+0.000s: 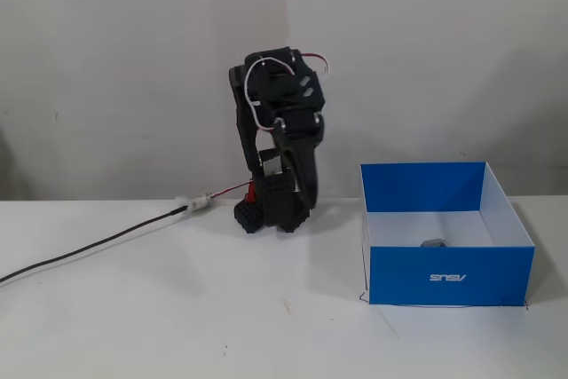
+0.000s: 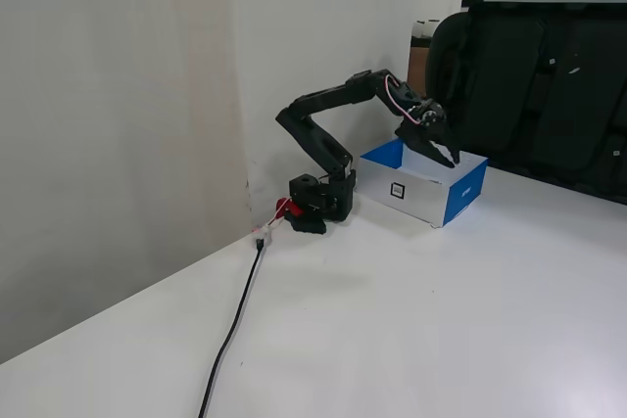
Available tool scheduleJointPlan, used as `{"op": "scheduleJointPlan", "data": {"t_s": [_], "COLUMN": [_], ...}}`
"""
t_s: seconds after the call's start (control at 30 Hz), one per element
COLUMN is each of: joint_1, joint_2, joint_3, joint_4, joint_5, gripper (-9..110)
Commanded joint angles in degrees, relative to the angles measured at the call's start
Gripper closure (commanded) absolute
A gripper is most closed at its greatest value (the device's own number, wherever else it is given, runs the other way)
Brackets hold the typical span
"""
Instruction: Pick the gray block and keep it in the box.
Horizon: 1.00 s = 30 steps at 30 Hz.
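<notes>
The blue box stands on the white table at the right in a fixed view, open-topped, white inside, with a white logo on its near wall. The gray block lies inside it on the floor, close to the near wall. In another fixed view the box stands just beyond the arm and its walls hide the block. The black arm stands left of the box, bent forward. My gripper hangs in the air with its jaws shut and nothing between them, away from the block.
A black cable runs from the arm's base across the table to the left; it also shows in the other fixed view. A wall stands right behind the arm. A black chair stands beyond the table.
</notes>
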Motion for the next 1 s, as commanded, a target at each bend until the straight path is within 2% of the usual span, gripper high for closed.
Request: {"op": "scheduleJointPlan", "data": {"t_s": [0.0,0.17,0.53,0.6,0.8,0.97], "joint_1": [4.57,10.63,10.90,10.28,12.22,15.56], "joint_2": [4.04,10.20,36.56,42.63,45.35,57.74], "joint_3": [2.20,10.81,34.72,38.58,41.04,44.21], "joint_4": [-3.60,-8.17,-14.59,-12.74,-10.20,-5.89], "joint_5": [-1.67,-3.96,-7.91,-8.61,-9.05,-9.05], "gripper": [101,101,101,101,101,101]}}
